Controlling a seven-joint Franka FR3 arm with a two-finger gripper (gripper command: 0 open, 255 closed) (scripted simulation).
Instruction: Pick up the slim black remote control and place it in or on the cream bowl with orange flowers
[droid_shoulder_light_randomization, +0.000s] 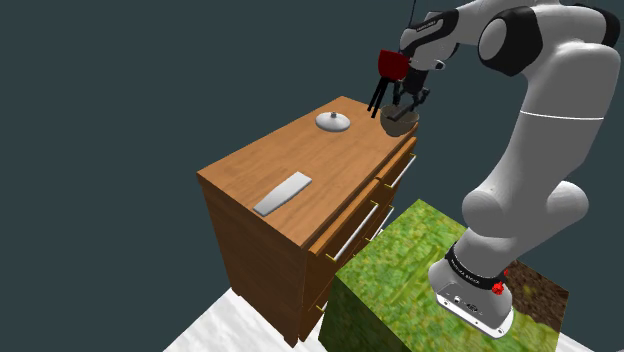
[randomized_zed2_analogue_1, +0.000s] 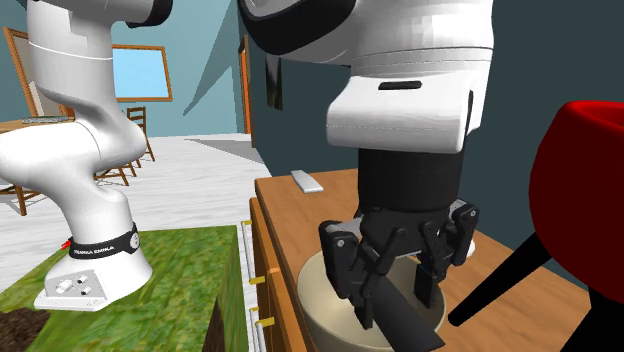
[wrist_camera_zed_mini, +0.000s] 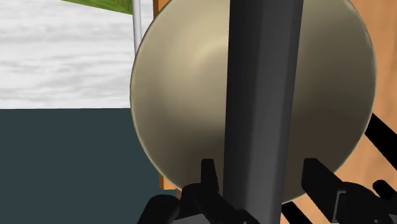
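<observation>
A plain beige bowl (droid_shoulder_light_randomization: 402, 122) (randomized_zed2_analogue_1: 325, 300) (wrist_camera_zed_mini: 184, 95) stands on the wooden dresser's near corner, close to the arm. A slim black remote (randomized_zed2_analogue_1: 405, 325) (wrist_camera_zed_mini: 264, 76) lies slanted across the bowl, its far end over the rim. My gripper (droid_shoulder_light_randomization: 402, 103) (randomized_zed2_analogue_1: 396, 288) (wrist_camera_zed_mini: 261, 175) hangs straight above the bowl. Its fingers (wrist_camera_zed_mini: 207, 175) stand apart on either side of the remote, with a small gap showing at the right finger. The remote looks as if it rests on the bowl and not in the fingers.
The wooden dresser (droid_shoulder_light_randomization: 290, 160) with its drawers stands against my green-textured stand (droid_shoulder_light_randomization: 400, 270). On the dresser lie a flat grey slab (droid_shoulder_light_randomization: 283, 192) (randomized_zed2_analogue_1: 306, 181) and a round lidded dish (droid_shoulder_light_randomization: 333, 121). A red object on black legs (droid_shoulder_light_randomization: 390, 65) (randomized_zed2_analogue_1: 580, 200) stands just beyond the bowl.
</observation>
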